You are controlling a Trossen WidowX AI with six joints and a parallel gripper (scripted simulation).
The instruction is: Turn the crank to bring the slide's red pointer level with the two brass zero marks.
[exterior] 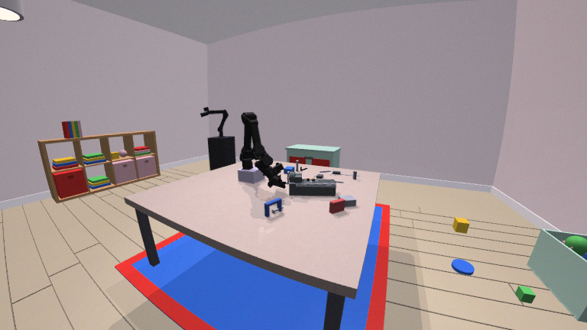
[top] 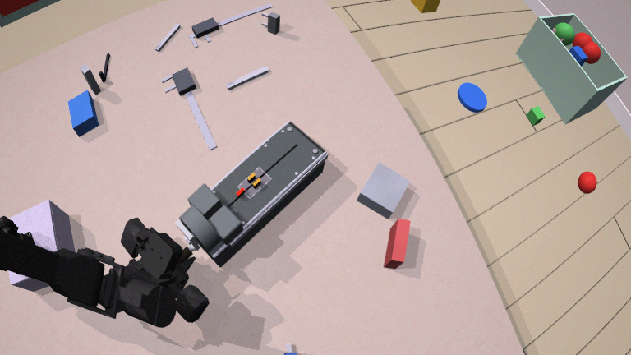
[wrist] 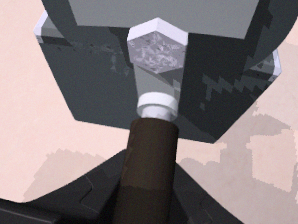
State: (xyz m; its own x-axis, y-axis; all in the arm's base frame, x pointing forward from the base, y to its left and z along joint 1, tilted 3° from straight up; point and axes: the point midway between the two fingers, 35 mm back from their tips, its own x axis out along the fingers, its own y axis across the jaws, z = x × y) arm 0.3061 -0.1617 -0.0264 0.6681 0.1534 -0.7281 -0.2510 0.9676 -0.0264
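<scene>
top view: the red pointer [top: 240, 192] sits in the slot of the dark machine [top: 275, 159] [exterior: 312, 188], short of the two brass marks [top: 251, 177] on the side toward the crank, so it is not level with them. at that end of the machine, the end effector [top: 188, 260] [wrist: 145, 161] is closed around the crank's brown handle [wrist: 150, 165], which points away from the pale crank arm [wrist: 159, 82]. on the bench [top: 352, 282] [exterior: 246, 217], a grey block [top: 383, 190] [exterior: 348, 200] and a red block [top: 397, 243] [exterior: 336, 205] lie near the machine, well apart from the handle.
</scene>
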